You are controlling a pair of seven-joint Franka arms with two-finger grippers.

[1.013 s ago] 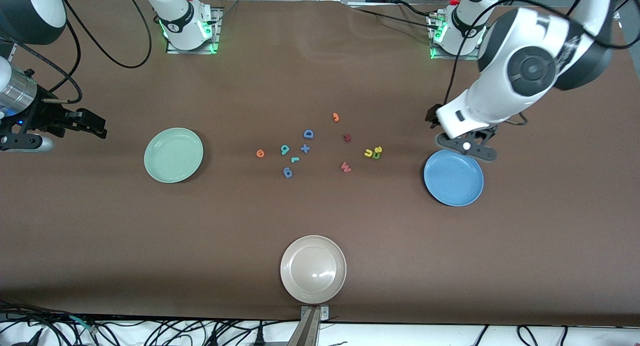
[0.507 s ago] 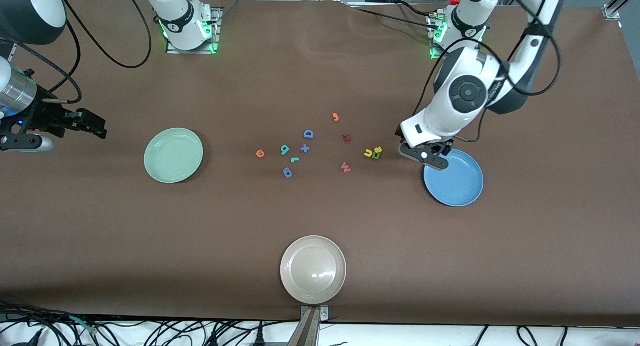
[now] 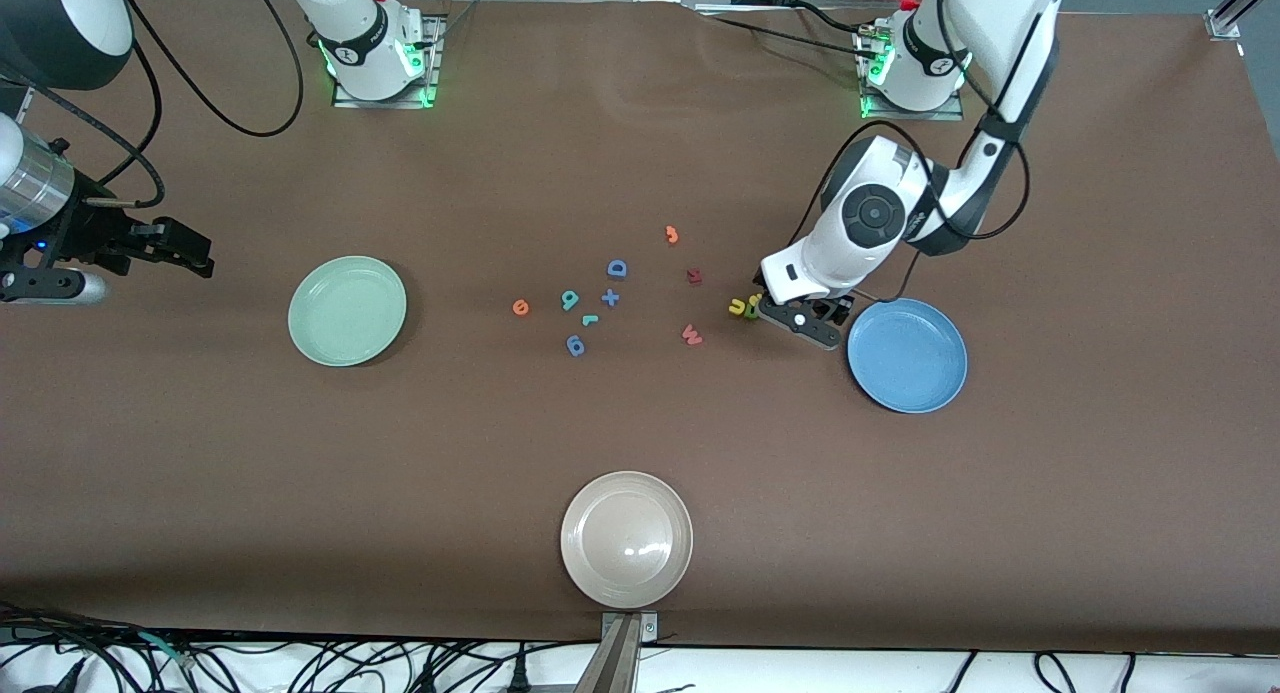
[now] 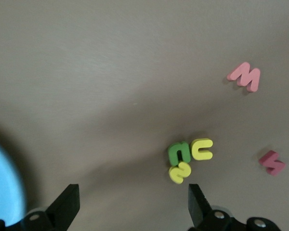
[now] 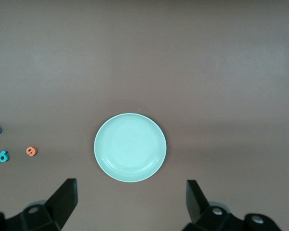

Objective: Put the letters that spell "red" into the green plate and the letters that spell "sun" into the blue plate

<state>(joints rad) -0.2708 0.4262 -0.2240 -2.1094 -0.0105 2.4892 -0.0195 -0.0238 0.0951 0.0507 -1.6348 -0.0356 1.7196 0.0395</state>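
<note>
We lower the left gripper (image 4: 130, 211), fingers spread wide, toward the yellow "s" (image 4: 179, 172), probably touching the "n" (image 4: 178, 153) at its twelve o'clock; the right gripper (image 5: 130, 207) waits, likewise spread.

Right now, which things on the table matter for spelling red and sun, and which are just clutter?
Job:
- orange e, teal d, teal r
- green plate
- yellow u, yellow s, green n
- blue plate

Clutter:
- blue D
- blue plus
- blue loop
- orange hook
- red W
- dark red piece
- beige plate
</note>
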